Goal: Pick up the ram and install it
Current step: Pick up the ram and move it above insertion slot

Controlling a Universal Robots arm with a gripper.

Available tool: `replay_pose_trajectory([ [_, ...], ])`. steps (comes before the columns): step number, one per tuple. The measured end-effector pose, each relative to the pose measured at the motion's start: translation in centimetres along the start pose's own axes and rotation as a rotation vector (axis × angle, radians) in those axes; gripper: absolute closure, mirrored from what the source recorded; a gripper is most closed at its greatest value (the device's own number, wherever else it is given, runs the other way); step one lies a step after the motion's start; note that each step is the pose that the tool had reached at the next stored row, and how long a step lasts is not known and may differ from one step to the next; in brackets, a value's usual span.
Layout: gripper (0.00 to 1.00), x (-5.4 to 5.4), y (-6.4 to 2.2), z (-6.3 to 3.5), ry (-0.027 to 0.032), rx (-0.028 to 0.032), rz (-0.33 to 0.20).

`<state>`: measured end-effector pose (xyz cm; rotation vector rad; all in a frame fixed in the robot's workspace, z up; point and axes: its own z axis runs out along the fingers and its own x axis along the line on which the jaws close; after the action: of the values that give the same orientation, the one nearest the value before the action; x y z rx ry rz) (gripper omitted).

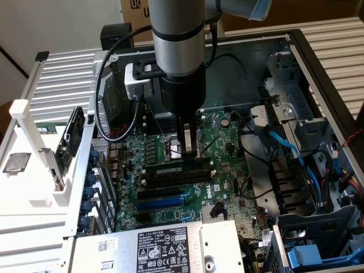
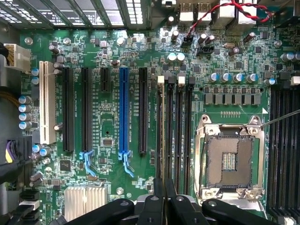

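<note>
The ram point(image 1: 170, 169) stands on edge in the memory slot nearest the expansion slots, its small label facing the exterior view. In the wrist view the ram point(image 2: 161, 131) shows edge-on as a thin line in the outermost of the black slots point(image 2: 180, 131). My gripper point(image 1: 190, 154) points straight down at the stick's top edge, about its middle, from under the grey arm. Its black fingers point(image 2: 158, 197) stand close together with the ram's edge between them.
The open CPU socket point(image 2: 229, 159) lies right beside the memory slots. A blue expansion slot point(image 2: 123, 112) and black slots sit on the other side. The power supply point(image 1: 165, 244) is in front, blue cables point(image 1: 296, 153) and drive cages are at the exterior view's right.
</note>
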<state>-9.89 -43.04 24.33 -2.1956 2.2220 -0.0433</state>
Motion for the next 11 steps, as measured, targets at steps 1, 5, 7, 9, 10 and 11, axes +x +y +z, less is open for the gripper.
replay_pose_trajectory([
  [1, 0.88, 0.0, 0.0, 0.0, 0.0, 0.0, 0.0],
  [5, 0.88, 0.05, 0.04, 0.04, -0.0001, 0.0006, 0.0],
  [7, 0.88, 0.06, 0.05, 0.07, 0.0, 0.0012, 0.0],
  [9, 0.88, 0.06, 0.05, 0.11, 0.0, 0.0026, 0.0],
  [10, 0.88, 0.06, 0.06, 0.12, 0.0, 0.0035, 0.0],
  [11, 0.88, 0.06, 0.07, 0.14, -0.0001, 0.0043, 0.001],
])
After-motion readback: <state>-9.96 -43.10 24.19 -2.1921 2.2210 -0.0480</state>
